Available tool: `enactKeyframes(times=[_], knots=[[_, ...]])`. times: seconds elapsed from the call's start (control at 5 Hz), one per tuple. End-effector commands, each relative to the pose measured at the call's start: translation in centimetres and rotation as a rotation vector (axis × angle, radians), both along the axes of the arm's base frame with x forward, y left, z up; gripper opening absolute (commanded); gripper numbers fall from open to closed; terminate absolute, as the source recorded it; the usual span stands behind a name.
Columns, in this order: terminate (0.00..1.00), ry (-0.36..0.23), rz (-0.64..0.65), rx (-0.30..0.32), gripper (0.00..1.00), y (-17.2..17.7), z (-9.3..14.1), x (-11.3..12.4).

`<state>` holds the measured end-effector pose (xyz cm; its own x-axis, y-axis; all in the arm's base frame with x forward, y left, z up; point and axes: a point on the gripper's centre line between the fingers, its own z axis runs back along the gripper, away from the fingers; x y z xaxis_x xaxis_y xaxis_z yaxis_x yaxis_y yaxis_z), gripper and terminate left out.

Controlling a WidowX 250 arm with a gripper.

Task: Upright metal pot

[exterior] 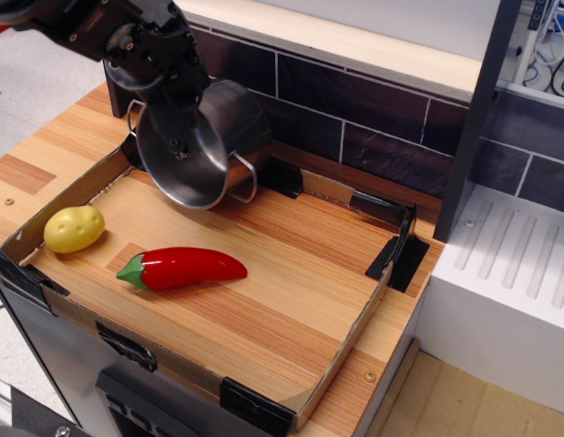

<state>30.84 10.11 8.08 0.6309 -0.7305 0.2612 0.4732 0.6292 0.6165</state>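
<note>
The shiny metal pot [238,116] is at the back left of the cardboard-walled wooden tray [341,341]. It is tilted, with its opening facing forward and to the left. One wire loop handle [248,179] hangs at its lower right and another shows at its upper left. My black gripper [177,127] comes in from the upper left and is at the pot's upper rim, with one finger reaching inside. The pot's lower edge is at or just above the tray floor; I cannot tell which.
A yellow potato [74,228] lies at the tray's left and a red pepper [181,267] in front of the pot. A dark tiled wall [354,118] runs behind. A white ribbed unit [509,273] and a dark post [477,118] stand to the right.
</note>
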Motion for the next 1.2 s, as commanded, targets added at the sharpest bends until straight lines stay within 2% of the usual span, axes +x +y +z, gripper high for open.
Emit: enactKeyframes(times=[0.0,0.2,0.4,0.6,1.0], knots=[[0.0,0.029,0.165,0.019,0.0,1.0,2.0,1.8],[0.0,0.204,0.369,0.0,0.0,1.9,1.6,1.9],[0.0,0.261,0.482,0.028,0.0,2.9,1.1,1.3],[0.0,0.383,0.545,0.0,0.0,4.0,0.0,0.0],[0.0,0.457,0.676,-0.038,0.0,6.0,-1.1,-1.7]])
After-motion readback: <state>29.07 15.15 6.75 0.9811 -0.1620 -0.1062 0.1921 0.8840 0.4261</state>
